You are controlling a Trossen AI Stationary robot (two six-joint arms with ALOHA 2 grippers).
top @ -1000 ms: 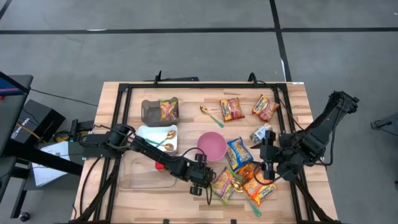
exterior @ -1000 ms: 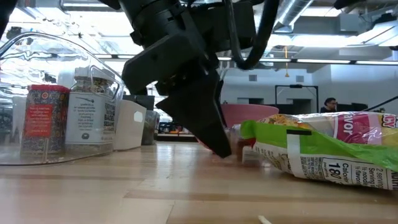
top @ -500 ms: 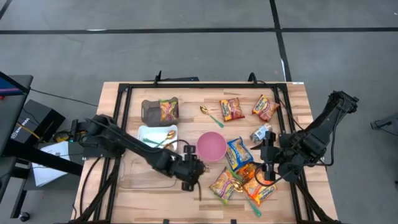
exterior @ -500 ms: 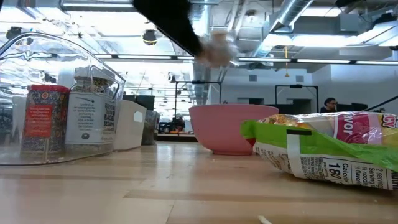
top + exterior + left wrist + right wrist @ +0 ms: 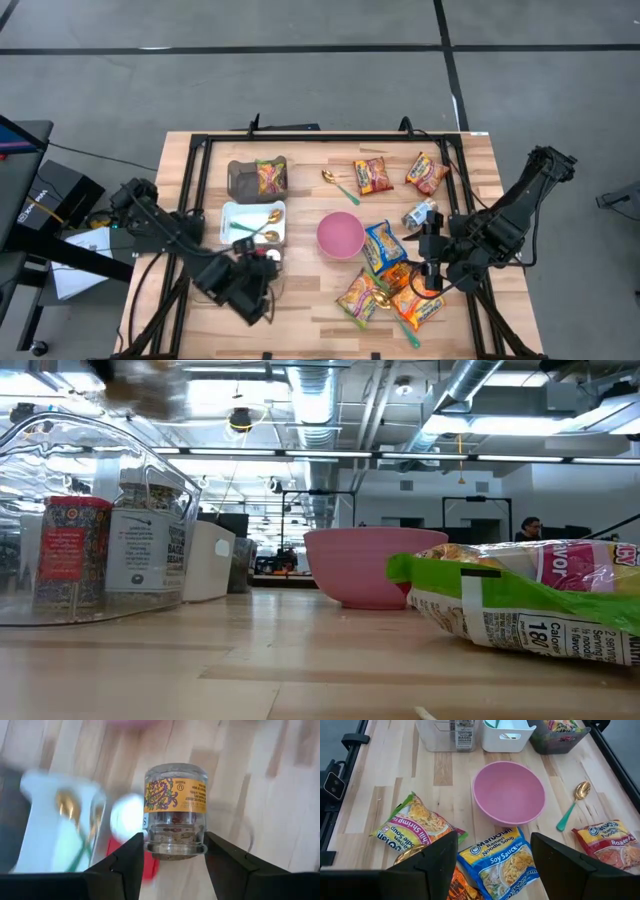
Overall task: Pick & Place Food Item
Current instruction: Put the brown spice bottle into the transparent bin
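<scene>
My left gripper point(image 5: 258, 287) is shut on a small glass spice jar point(image 5: 175, 807) with a yellow label. It hangs over the near left of the table, above a clear container point(image 5: 232, 277). The jar shows as a blur point(image 5: 140, 385) in the low view. Several ramen packets point(image 5: 383, 247) lie at the right, by a pink bowl point(image 5: 340, 235). My right gripper point(image 5: 495, 870) stands open above those packets with nothing between its fingers. My left gripper pinches the jar's end nearest the wrist point(image 5: 175, 845) between its two fingers point(image 5: 131, 862). One finger lies on each side of the glass. The fingers slant downward and the jar points away along them. The jar is lifted clear of the table.
The clear container point(image 5: 90, 520) holds other jars. Behind it stand a white bin with spoons point(image 5: 253, 222) and a dark bin with a packet point(image 5: 258, 178). More packets point(image 5: 372, 175) and a green-handled spoon point(image 5: 340, 184) lie at the far right. A black frame point(image 5: 195, 200) rims the table.
My left gripper has risen from the table beside the pink bowl and packets. It has swung toward the table's left edge over the clear container, rolling as it went. The jar has gone with it, lifted clear.
</scene>
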